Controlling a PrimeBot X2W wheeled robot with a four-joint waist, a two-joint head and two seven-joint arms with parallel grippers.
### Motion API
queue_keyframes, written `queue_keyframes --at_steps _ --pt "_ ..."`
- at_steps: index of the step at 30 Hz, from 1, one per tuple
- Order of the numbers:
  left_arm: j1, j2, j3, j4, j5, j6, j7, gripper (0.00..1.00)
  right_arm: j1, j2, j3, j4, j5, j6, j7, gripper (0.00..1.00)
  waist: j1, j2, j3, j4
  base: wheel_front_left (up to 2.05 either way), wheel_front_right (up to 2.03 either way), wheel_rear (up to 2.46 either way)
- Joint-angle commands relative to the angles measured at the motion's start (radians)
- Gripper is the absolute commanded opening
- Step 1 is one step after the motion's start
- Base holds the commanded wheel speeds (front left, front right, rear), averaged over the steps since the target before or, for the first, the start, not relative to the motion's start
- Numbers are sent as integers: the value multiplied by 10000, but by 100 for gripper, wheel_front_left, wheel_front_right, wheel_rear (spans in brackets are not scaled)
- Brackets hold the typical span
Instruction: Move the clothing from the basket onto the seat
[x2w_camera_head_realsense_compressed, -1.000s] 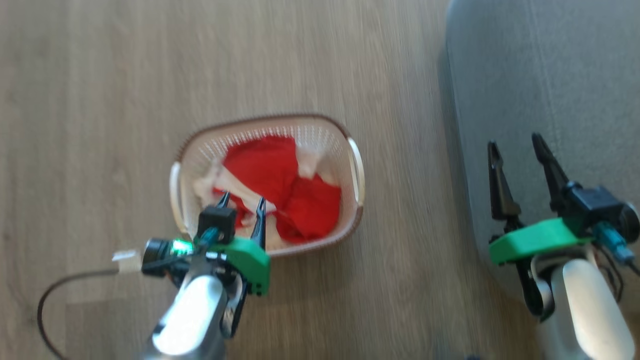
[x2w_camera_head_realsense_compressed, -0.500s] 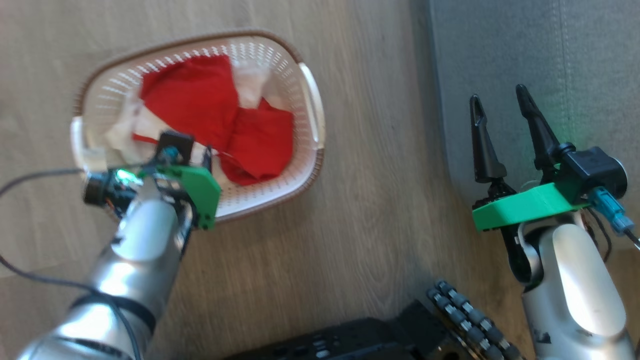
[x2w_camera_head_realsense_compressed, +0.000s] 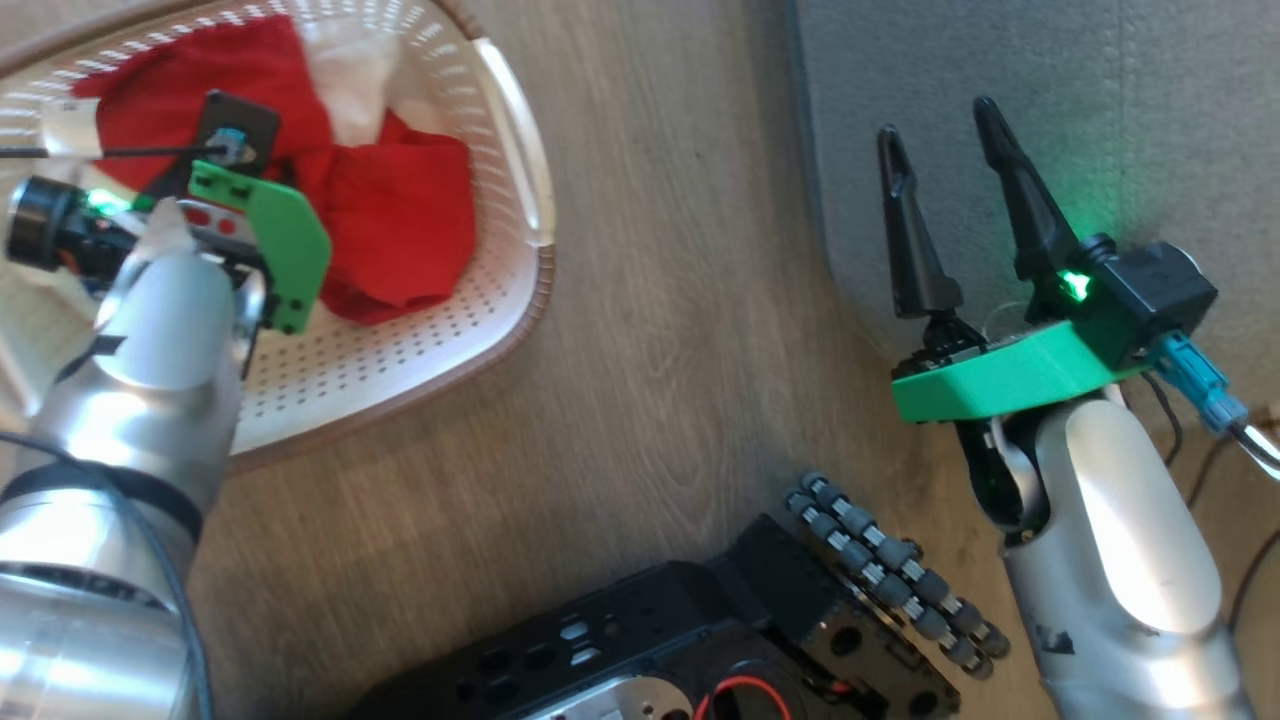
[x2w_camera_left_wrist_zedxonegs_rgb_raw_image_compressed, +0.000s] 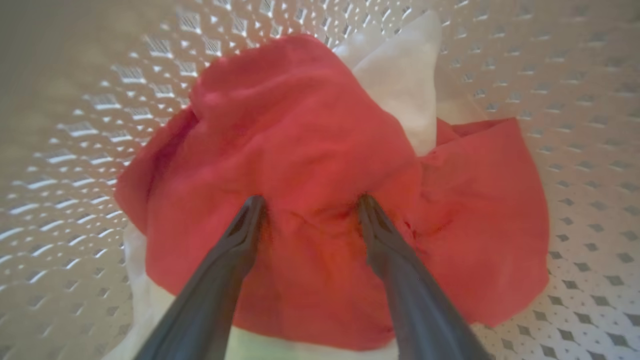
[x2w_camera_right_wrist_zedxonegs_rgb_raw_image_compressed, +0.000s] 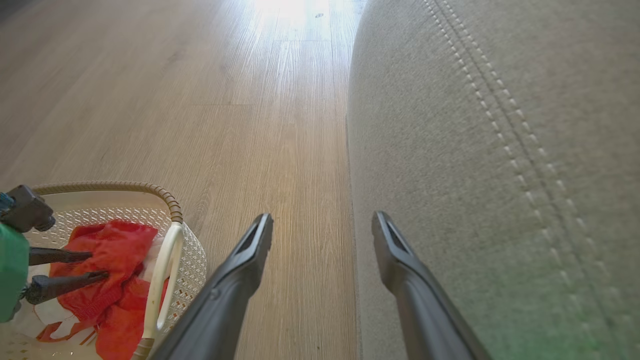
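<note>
Closest to the head camera sits the robot's black base (x2w_camera_head_realsense_compressed: 650, 640), with a row of grey rollers (x2w_camera_head_realsense_compressed: 890, 570) along one corner, standing on the wooden floor (x2w_camera_head_realsense_compressed: 650, 330). Beyond it the two silver forearms reach out on either side.

The left gripper (x2w_camera_left_wrist_zedxonegs_rgb_raw_image_compressed: 311, 202) is down inside the basket (x2w_camera_head_realsense_compressed: 420, 350), which stands on the floor at the robot's left. Its two dark fingers (x2w_camera_left_wrist_zedxonegs_rgb_raw_image_compressed: 235, 250) are spread apart, and their tips press into the top of the clothing (x2w_camera_left_wrist_zedxonegs_rgb_raw_image_compressed: 300, 130), dimpling the red fabric between them. The jaws have not closed on it. The clothing lies bunched in the basket's base, red folds over white parts, with one white piece (x2w_camera_left_wrist_zedxonegs_rgb_raw_image_compressed: 400, 85) rising against the far wall.

The right gripper (x2w_camera_head_realsense_compressed: 935, 120) hangs at the robot's right with its jaws wide apart and nothing between them. One finger is over the floor and the other over the edge of the seat (x2w_camera_right_wrist_zedxonegs_rgb_raw_image_compressed: 450, 125). The grey seat stands just beside the basket, a strip of floor between them, and a double line of light stitching (x2w_camera_right_wrist_zedxonegs_rgb_raw_image_compressed: 500, 115) runs across its top.
</note>
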Motion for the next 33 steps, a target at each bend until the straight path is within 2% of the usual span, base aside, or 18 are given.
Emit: queue_keyframes --at_steps 1,7,10,11,12,21,33 --pt "108 347 64 1 72 99 42 100 289 18 234 -114 154 0 -15 100 -1 -1 264 -293 0 0 0" --pt "-163 945 -135 47 238 347 635 100 208 19 630 -231 544 0 -15 100 -1 -1 635 -750 0 0 0" --pt "-172 1040 -203 56 255 474 947 100 277 19 683 -225 617 0 -15 100 -1 -1 657 -810 0 0 0" --pt "-169 1044 -204 58 234 502 1042 34 297 19 690 -225 631 0 -15 100 -1 -1 662 -818 0 0 0" --pt "-171 1045 -201 60 206 511 1120 0 313 19 694 -228 643 0 -15 100 -1 -1 670 -822 0 0 0" --pt "-113 981 -196 65 -62 486 1113 0 84 20 784 -226 656 0 -15 100 -1 -1 487 -667 0 0 0" --pt "936 263 -28 66 -641 404 219 0 271 20 429 37 233 0 -15 100 -1 -1 -1323 98 0 0 0"
